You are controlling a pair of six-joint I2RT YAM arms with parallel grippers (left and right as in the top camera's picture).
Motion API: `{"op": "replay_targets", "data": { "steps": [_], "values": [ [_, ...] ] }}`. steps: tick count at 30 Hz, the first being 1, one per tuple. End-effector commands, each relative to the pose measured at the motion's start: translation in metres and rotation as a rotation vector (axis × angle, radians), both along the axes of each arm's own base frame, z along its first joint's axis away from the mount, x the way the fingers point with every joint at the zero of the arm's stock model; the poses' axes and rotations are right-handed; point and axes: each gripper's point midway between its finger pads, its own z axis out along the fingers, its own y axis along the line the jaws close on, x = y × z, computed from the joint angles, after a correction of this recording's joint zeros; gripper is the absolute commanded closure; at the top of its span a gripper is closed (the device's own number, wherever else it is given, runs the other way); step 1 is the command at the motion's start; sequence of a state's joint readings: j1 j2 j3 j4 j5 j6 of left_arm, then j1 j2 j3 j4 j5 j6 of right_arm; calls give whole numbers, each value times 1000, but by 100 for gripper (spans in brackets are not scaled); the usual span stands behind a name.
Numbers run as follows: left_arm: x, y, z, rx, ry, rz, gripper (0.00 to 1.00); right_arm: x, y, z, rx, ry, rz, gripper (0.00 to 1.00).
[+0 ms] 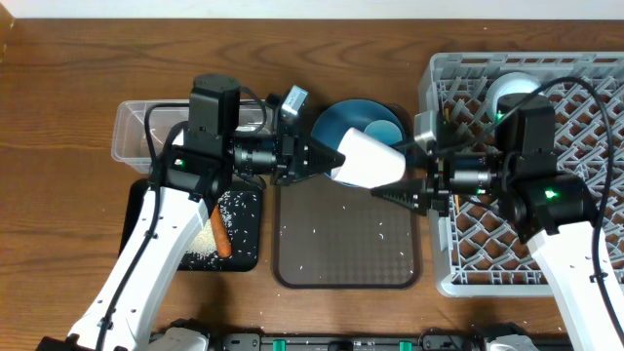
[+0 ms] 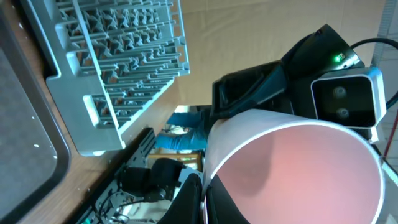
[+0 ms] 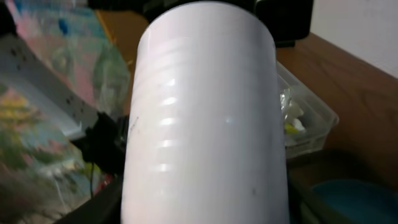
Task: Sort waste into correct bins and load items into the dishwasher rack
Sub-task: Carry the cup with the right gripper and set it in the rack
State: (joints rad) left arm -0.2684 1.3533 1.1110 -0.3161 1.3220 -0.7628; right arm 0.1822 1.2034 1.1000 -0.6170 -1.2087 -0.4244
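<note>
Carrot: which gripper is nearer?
Left. The left gripper, shut on the cup, is up and right of the carrot overhead; the right gripper is farther right, at the cup's far end.

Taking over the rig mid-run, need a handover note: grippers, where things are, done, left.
Left gripper: shut on the rim of the pinkish-white cup, held off the table above the blue plate.
Right gripper: at the cup; grip can't be judged.
Done: white bowl in dishwasher rack; carrot and rice in black tray; crumpled paper in clear box.
Left: cup, plate and light blue cup to rack; stray grains on brown serving tray. Chopstick at the rack's left edge, mostly hidden.
</note>
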Motion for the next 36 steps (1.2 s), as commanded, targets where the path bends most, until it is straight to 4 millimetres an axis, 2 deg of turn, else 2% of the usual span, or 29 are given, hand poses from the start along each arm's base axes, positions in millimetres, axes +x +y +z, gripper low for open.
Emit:
{"op": "replay_targets", "data": {
  "steps": [1, 3, 5, 9, 12, 14, 19, 24, 27, 30, 33, 36],
  "values": [
    [-3, -2, 4, -13, -8, -23, 94, 0, 3, 9, 18, 9, 6, 54],
    [-3, -2, 3, -11, -7, -21, 90, 2, 3, 10, 23, 17, -1, 57],
    [0, -1, -1, 7, -41, -6, 88, 5, 1, 11, 23, 26, -16, 68],
    [21, 8, -25, 132, -66, 120, 77, 20, -11, 5, 5, 123, -124, 75],
    [42, 28, -49, 277, -78, 257, 75, 32, -25, 1, -2, 213, -227, 82],
    [55, 48, -70, 400, -51, 369, 73, 40, -40, -6, -21, 278, -324, 83],
    [65, 89, -104, 636, -21, 515, 71, 56, -92, -39, -181, 376, -648, 86],
    [58, 112, -124, 785, 26, 565, 71, 51, -157, -73, -386, 504, -1031, 94],
    [52, 122, -132, 852, 54, 580, 71, 42, -192, -82, -505, 552, -1218, 96],
    [44, 128, -138, 893, 78, 570, 71, 32, -222, -82, -615, 558, -1369, 96],
    [40, 129, -140, 909, 81, 551, 71, 25, -240, -80, -681, 552, -1463, 97],
    [38, 129, -141, 914, 88, 547, 71, 18, -256, -86, -753, 581, -1548, 97]
  ]
}}
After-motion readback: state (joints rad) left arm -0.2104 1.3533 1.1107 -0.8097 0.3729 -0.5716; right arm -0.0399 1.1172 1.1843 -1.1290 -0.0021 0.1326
